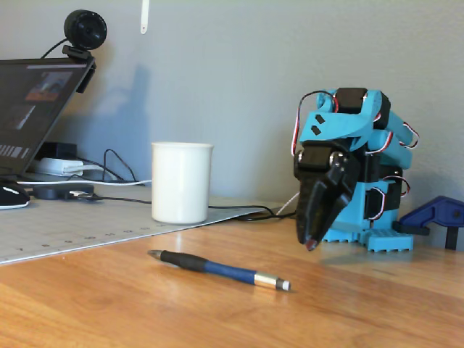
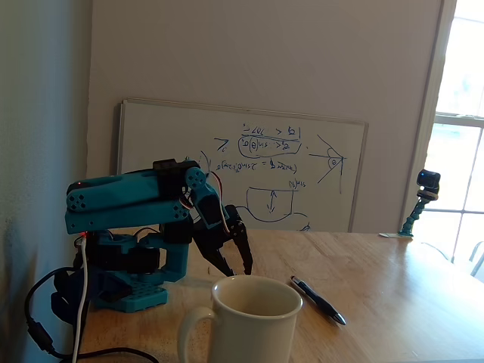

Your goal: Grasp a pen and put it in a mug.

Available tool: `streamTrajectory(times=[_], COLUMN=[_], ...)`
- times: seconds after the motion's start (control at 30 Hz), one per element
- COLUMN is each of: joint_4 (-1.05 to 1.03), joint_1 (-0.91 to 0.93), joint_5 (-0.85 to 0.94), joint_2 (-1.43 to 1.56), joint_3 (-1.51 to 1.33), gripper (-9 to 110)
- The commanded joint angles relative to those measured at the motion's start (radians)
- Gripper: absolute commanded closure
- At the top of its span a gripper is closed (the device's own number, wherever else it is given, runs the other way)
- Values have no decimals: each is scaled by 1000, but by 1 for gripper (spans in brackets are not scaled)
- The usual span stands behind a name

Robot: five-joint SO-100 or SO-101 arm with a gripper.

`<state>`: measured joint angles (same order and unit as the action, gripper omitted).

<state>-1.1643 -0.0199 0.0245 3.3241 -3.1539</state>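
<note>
A dark blue and black pen [image 1: 217, 270] lies flat on the wooden table, tip end to the left in a fixed view; it also shows to the right of the mug in another fixed view [image 2: 318, 299]. A white mug [image 1: 181, 181] stands upright and empty behind the pen; it is close to the camera in a fixed view [image 2: 253, 318]. My gripper [image 1: 310, 245] hangs folded in front of the blue arm base, pointing down just above the table, right of the pen and apart from it. In a fixed view my gripper [image 2: 239, 272] shows its jaws slightly apart and empty.
A grey cutting mat [image 1: 65, 232] lies under the mug. A laptop [image 1: 32, 109] with a webcam, a mouse and cables sit at the left. A blue clamp [image 1: 435, 217] stands right of the arm base. A whiteboard [image 2: 242, 162] leans on the far wall.
</note>
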Motion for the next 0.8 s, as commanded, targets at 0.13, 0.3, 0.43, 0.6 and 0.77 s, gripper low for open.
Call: streamTrajectory(times=[0.13,0.3,0.43,0.6,0.77], joint_4=[3,-8,-12,-12,-14], joint_1=[-144,-192,-190,-186,-103], joint_5=[11,9,8,-5,-6], joint_2=[0,-175,-411,-759,-1117], joint_3=[100,209,364,603,879], gripper=[95,92,88,83,82])
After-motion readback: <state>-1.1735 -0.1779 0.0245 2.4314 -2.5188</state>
